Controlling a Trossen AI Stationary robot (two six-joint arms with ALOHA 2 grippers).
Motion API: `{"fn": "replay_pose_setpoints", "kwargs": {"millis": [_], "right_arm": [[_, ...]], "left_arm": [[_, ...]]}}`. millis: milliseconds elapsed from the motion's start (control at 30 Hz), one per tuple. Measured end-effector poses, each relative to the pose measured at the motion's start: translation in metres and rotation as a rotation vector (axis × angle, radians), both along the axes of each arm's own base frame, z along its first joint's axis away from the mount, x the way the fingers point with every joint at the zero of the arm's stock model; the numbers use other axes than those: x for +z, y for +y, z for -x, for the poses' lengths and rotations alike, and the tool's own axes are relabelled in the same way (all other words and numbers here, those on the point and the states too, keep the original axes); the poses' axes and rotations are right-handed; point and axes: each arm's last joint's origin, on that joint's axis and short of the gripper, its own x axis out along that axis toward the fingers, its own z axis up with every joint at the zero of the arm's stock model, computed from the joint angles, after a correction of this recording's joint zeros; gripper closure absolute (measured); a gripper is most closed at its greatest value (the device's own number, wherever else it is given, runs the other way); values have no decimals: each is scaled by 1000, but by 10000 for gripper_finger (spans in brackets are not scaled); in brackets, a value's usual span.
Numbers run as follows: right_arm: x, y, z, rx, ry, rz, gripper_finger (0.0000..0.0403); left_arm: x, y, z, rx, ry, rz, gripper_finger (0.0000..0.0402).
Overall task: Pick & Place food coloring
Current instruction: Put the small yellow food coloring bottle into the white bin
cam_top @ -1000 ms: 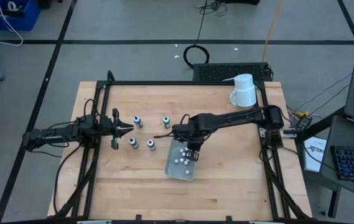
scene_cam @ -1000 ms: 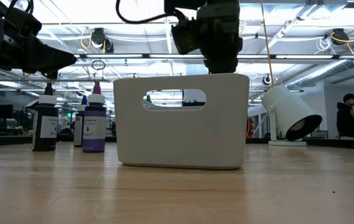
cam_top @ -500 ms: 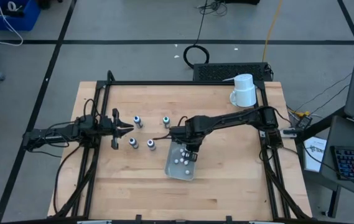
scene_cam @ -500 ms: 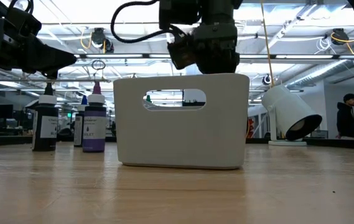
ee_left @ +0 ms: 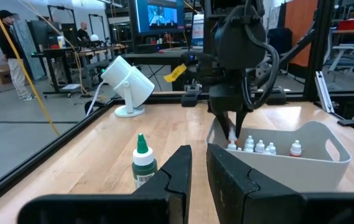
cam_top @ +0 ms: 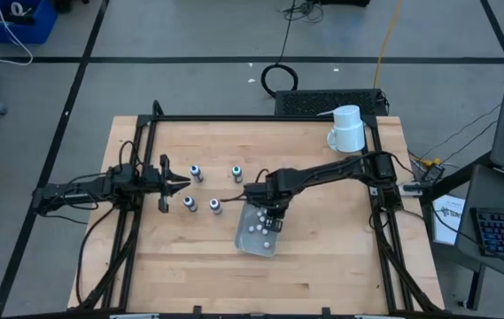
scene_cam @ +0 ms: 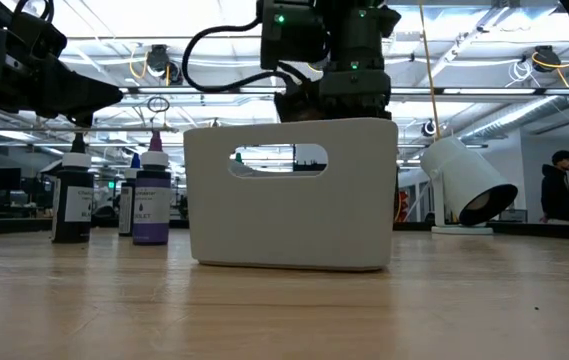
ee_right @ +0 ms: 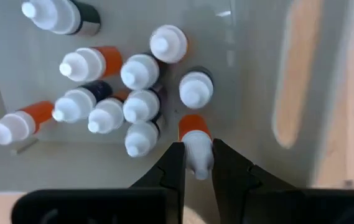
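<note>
A white bin stands mid-table with several food coloring bottles upright in it, white caps up. My right gripper points down into the bin, shut on an orange bottle. Several more bottles stand on the wood left of the bin, two of them between the bin and my left gripper. One green-capped bottle shows close in the left wrist view. My left gripper waits slightly open and level at the table's left, touching nothing. My right gripper pinches the orange bottle's white cap between its two fingers, coming from above and pointing down. The bottle hangs upright below the fingers, inside the bin beside the other bottles. Whether its base rests on the bin floor cannot be told.
A white lamp stands at the far right corner. A black frame runs along the table's edges. Bare wood lies near the front edge and right of the bin.
My right gripper has gone down with the orange bottle, from above the bin's rim to inside the bin. It has stayed shut and pointing down. The bin has shifted slightly.
</note>
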Motion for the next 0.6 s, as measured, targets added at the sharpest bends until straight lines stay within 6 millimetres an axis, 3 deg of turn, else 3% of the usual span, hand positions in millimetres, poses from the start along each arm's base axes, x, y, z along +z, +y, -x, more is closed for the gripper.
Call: {"fn": "replay_pose_setpoints", "kwargs": {"millis": [600], "right_arm": [[-15,6,3,0,-21,-8,361]], "left_arm": [[0,0,0,0,0,0,344]]}}
